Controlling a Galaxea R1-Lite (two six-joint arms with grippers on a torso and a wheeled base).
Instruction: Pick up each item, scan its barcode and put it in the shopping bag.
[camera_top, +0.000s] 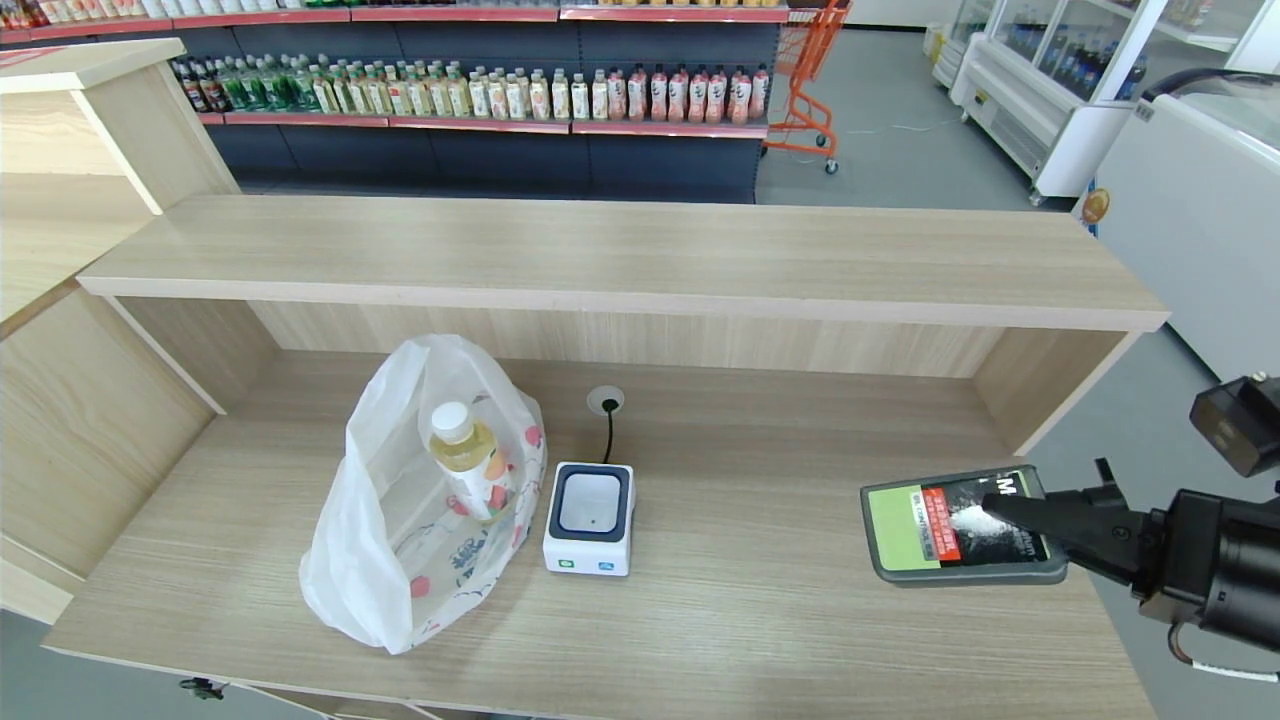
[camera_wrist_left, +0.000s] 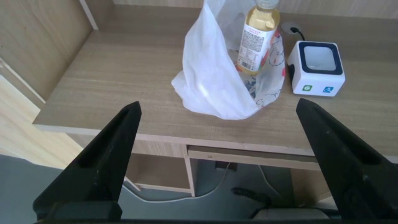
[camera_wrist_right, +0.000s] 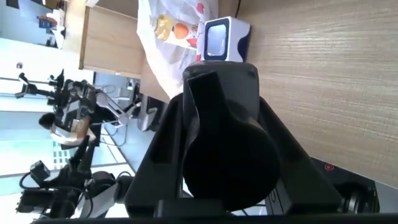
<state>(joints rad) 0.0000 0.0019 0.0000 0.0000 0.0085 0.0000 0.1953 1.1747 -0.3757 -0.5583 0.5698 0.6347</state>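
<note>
Packet (camera_top: 935, 528), flat and grey-green, hangs in the air over the table's (camera_top: 760, 620) right edge, pinched by the right claw (camera_top: 995, 512); a bottle (camera_top: 468, 465) stands in the shopping bag (camera_top: 380, 560) beside the scanner (camera_top: 590, 515). Left wrist view: left claw (camera_wrist_left: 217, 109) gapes wide before the table front. Right wrist view: scanner and bag lie beyond the dark fingers (camera_wrist_right: 217, 93)

Shopping bag (camera_top: 360, 520): 1. Drink bottle (camera_top: 470, 460): 1. Barcode scanner (camera_top: 590, 520): 1. Flat packet (camera_top: 905, 530): 1. Counter (camera_top: 760, 620): 1.
</note>
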